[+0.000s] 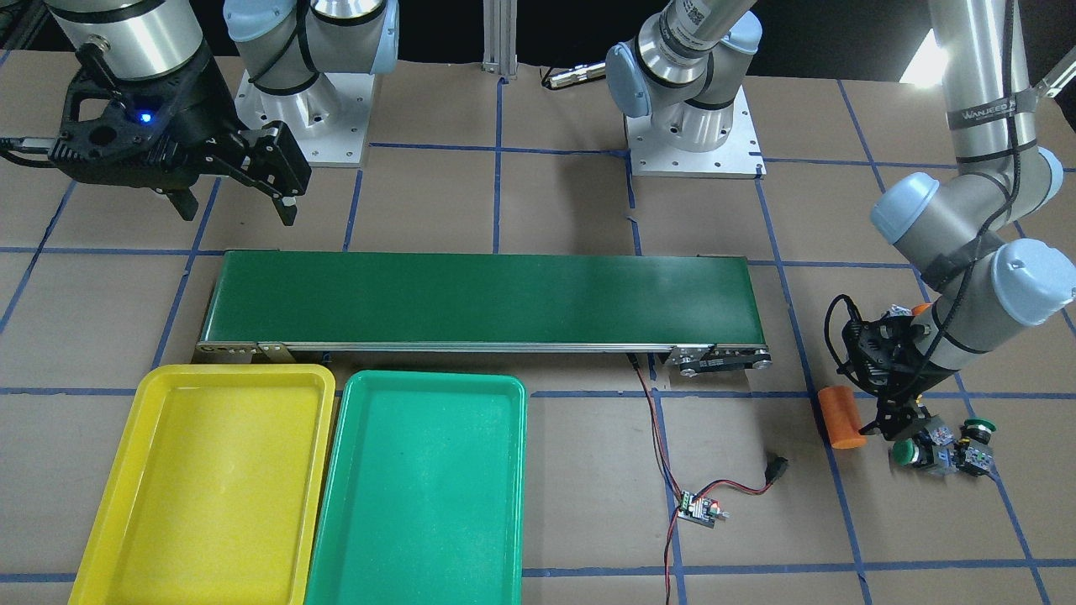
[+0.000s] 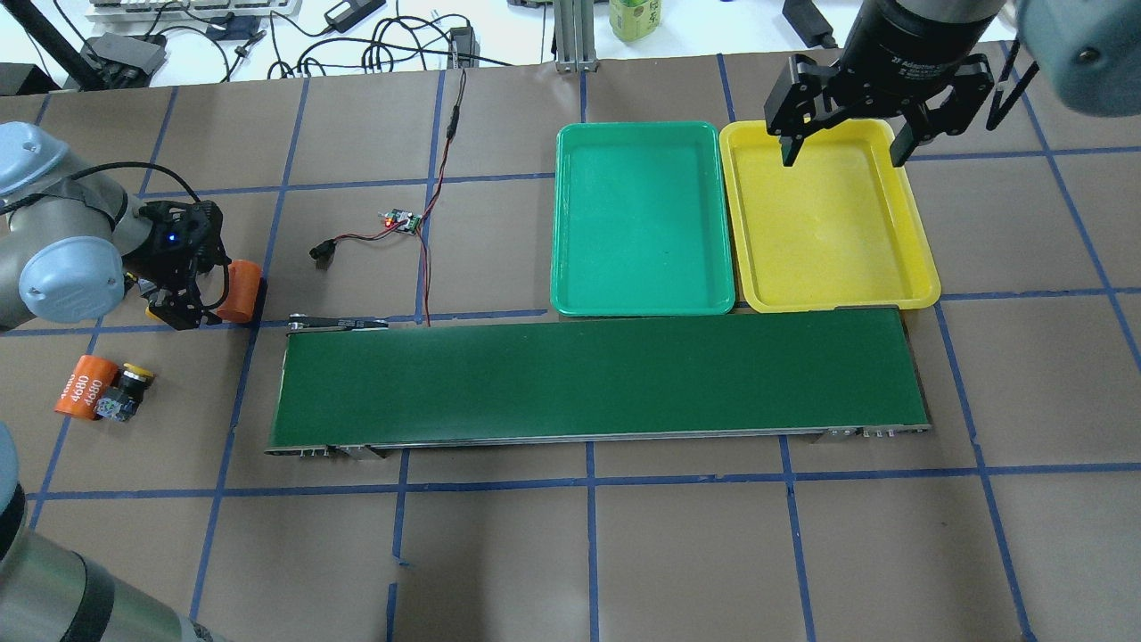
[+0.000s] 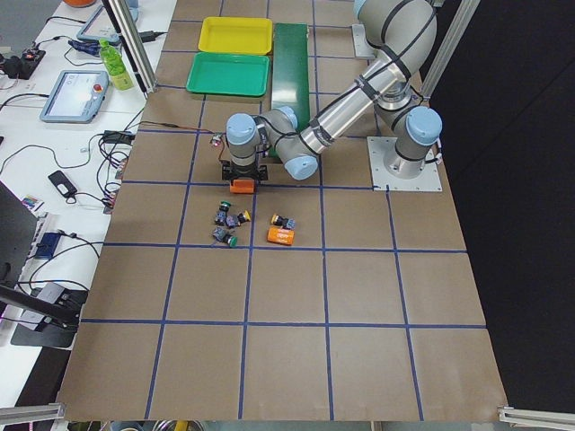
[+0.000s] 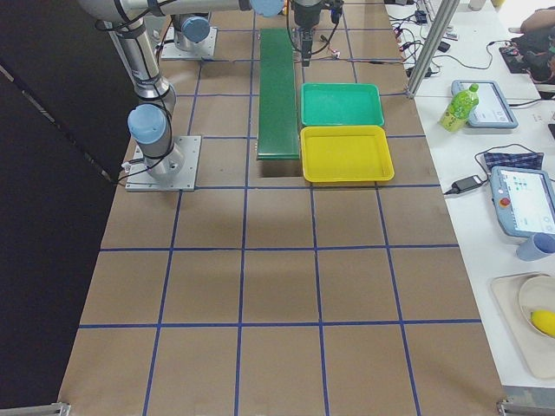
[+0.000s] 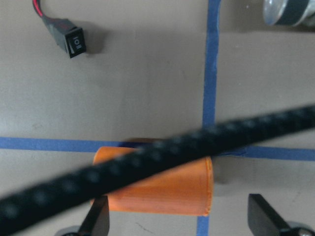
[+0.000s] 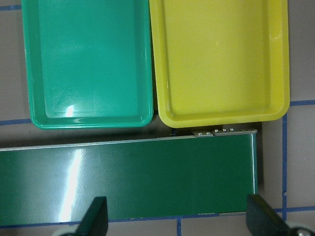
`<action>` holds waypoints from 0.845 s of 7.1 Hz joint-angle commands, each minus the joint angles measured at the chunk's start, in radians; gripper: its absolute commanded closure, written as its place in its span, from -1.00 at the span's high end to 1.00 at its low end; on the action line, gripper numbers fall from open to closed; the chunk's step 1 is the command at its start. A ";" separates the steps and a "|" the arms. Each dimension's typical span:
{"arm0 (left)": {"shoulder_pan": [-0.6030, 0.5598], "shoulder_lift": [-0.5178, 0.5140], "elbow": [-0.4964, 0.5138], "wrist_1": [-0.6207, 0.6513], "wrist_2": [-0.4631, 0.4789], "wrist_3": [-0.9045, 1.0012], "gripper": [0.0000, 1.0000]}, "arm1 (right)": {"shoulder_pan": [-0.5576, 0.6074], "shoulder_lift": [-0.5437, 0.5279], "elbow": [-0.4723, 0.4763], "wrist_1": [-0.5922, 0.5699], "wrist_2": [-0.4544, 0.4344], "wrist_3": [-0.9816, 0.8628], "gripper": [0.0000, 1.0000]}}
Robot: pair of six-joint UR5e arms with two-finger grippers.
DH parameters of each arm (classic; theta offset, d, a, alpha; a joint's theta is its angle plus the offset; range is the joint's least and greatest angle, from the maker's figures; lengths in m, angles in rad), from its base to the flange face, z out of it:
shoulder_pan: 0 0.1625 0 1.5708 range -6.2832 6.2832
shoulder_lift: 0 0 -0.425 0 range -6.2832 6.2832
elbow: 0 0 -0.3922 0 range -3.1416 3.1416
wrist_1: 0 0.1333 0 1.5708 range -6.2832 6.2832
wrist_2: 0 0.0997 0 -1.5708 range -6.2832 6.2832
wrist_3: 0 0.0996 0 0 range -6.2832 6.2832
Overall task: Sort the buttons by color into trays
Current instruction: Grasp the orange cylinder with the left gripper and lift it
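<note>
1. My left gripper (image 5: pixel 179 222) is spread wide with nothing pinched. It hangs low over an orange cylinder (image 5: pixel 162 189) lying on the blue tape, which is not a button.
2. My right gripper (image 2: pixel 842 147) is spread and empty too. It hovers high over the end of the conveyor belt (image 2: pixel 606 374) next to the yellow tray (image 2: pixel 824 223).
3. A cluster of buttons (image 1: pixel 946 445) sits just beside the left gripper. 1 yellow-capped button (image 2: pixel 134 373) lies apart, touching a 4680 cylinder (image 2: pixel 85 399). The yellow tray and the green tray (image 2: pixel 642 223) hold none.
4. I judge this to be the first pick, with 0 of 4 sorted. Next, the left gripper needs to shift off the cylinder, centre on 1 button and close on it.
5. A blurred cable (image 5: pixel 147 162) crosses the left wrist view. In the overhead view the left arm hides the cluster. I can make out only 2 green caps there.
</note>
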 commanded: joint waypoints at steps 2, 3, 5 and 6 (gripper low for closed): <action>0.000 -0.017 -0.001 0.024 -0.007 0.005 1.00 | 0.000 0.000 0.000 0.000 -0.001 0.001 1.00; 0.000 -0.019 0.005 0.025 -0.007 0.005 1.00 | 0.000 0.001 0.000 -0.002 -0.001 -0.001 1.00; 0.000 -0.024 0.006 0.039 -0.009 0.005 1.00 | 0.000 0.000 0.000 -0.002 -0.001 -0.001 1.00; 0.000 -0.024 0.008 0.042 -0.032 0.007 1.00 | 0.000 0.001 0.000 -0.002 -0.001 -0.001 1.00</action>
